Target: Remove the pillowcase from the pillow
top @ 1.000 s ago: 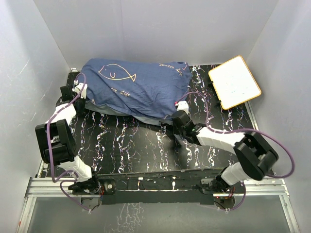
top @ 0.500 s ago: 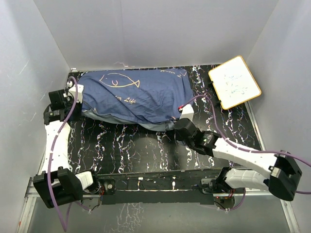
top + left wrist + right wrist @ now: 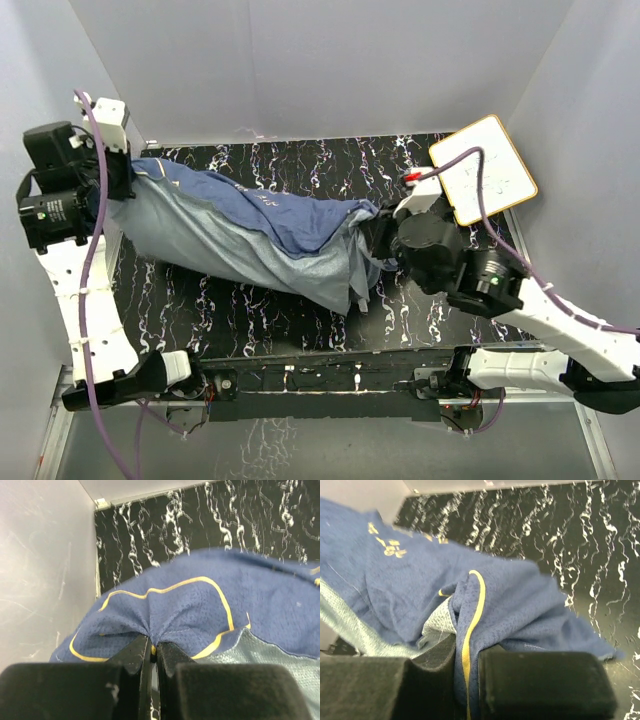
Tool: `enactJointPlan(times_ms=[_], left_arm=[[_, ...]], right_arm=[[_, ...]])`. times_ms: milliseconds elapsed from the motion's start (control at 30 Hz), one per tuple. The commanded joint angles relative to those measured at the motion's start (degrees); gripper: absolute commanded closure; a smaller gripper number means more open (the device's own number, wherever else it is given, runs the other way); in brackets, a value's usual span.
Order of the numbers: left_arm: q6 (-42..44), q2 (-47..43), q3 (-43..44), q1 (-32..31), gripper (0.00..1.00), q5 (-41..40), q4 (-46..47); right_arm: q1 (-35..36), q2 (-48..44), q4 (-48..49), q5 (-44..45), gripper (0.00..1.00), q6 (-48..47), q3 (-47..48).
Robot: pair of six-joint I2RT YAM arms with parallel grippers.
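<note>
While sagging over table, pillowcase pinched by left fingers, right fingers.

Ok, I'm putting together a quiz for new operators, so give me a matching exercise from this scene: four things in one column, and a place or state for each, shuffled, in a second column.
Things
1. navy-blue fabric pillowcase with yellow outline drawings
2. left gripper
3. right gripper
4. white rectangular board with an orange rim

Places and states
A. lies at the far right corner of the black marbled table
B. shut on the pillowcase's left end
C. stretched between the two grippers
D. shut on the pillowcase's right end

Pairs: 1-C, 2-B, 3-D, 4-A
</note>
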Motion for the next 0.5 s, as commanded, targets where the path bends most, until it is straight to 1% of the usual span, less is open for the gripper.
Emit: enactJointPlan(times_ms=[0,67,133,233,267,300,367,400,433,467], left_arm=[[-2.7,2.0,14.2,0.2,1.00,0.1,-2.3],[-2.8,4.6,21.8,0.1,1.00,-1.9,-2.5],[-2.8,7.3,24.3,0.2,1.00,-3.0,-2.3],[-2.8,12.5,19.1,-0.3,1.00,-3.5,0.2],[-3.0,14.5,16.7,-1.6,1.00,-5.3,1.8],[-2.4,16.6,14.5,-3.5,1.00,-9.2,4.3],[-0.4,19.9,9.0,-8.0,1.00,-15.1,9.8],[0.5,21.1,5.8,-9.6,1.00,-17.7,13.3],[1.3,22.6,3.4,-10.8,1.00,-20.3,17.0],[2.0,24.3,1.7,-11.9,1.00,-22.2,19.9]], right_arm=[[0.6,-2.2,0.4,-1.4,0.92,0.6,9.4],[0.6,-2.3,2.1,-1.7,0.92,0.8,11.5],[0.6,-1.5,4.3,0.7,0.92,0.8,12.1],[0.2,3.4,6.4,6.6,0.92,-1.5,12.6],[-1.0,6.2,6.9,6.1,0.92,-2.2,12.7],[-6.1,9.1,7.2,1.7,0.92,-2.4,12.7],[-18.6,15.0,7.1,-15.0,0.92,0.8,11.1],[-23.5,17.6,7.8,-21.4,0.92,2.0,9.0],[-26.1,20.2,10.0,-24.4,0.92,2.0,6.6],[-27.9,22.9,12.0,-25.4,0.92,1.2,4.4]])
